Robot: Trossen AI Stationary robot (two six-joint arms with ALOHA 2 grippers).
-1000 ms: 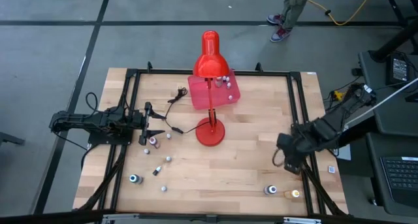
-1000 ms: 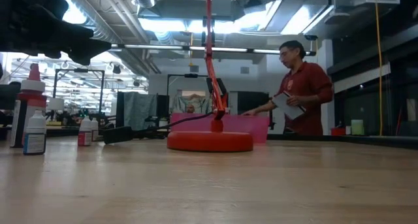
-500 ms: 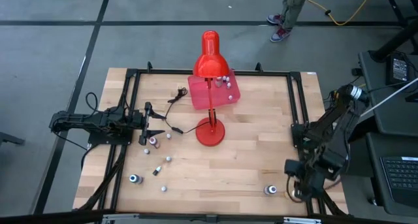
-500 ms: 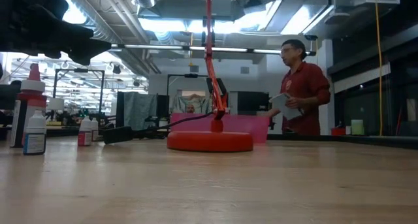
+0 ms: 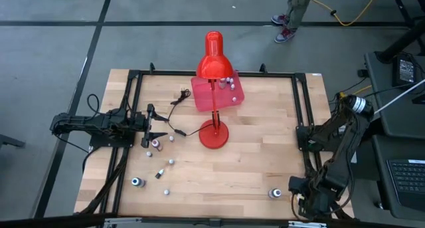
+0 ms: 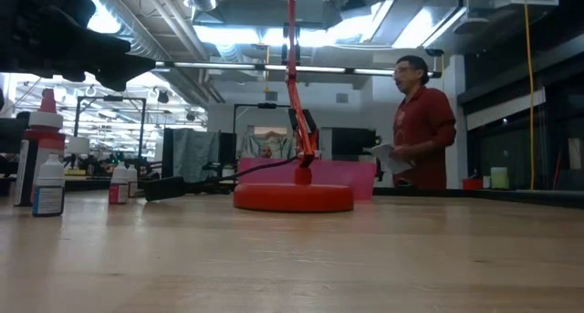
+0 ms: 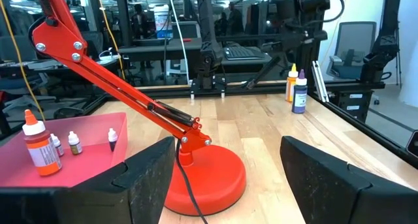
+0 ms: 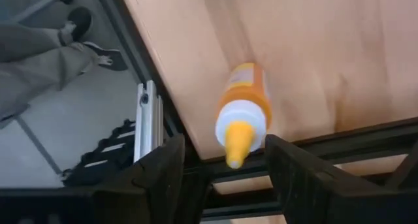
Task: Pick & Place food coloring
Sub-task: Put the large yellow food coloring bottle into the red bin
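Right wrist view: orange food coloring bottle (image 8: 247, 106) stands between the open right end effector (image 8: 225, 178) fingers.

Floor (image 5: 53, 42): grey concrete w/ dark seam lines, seen in high view. Yellow cable (image 5: 345, 15) lies across it near top right; a person's legs (image 5: 295, 12) stand beside it. Desk w/ keyboard (image 5: 405, 178) at right edge. Low view: open ceiling w/ ducts and pipes (image 6: 246, 30), bright strip lights (image 6: 219, 35), a person in red shirt (image 6: 422, 121) holding papers, office chair (image 7: 349, 51) further back.
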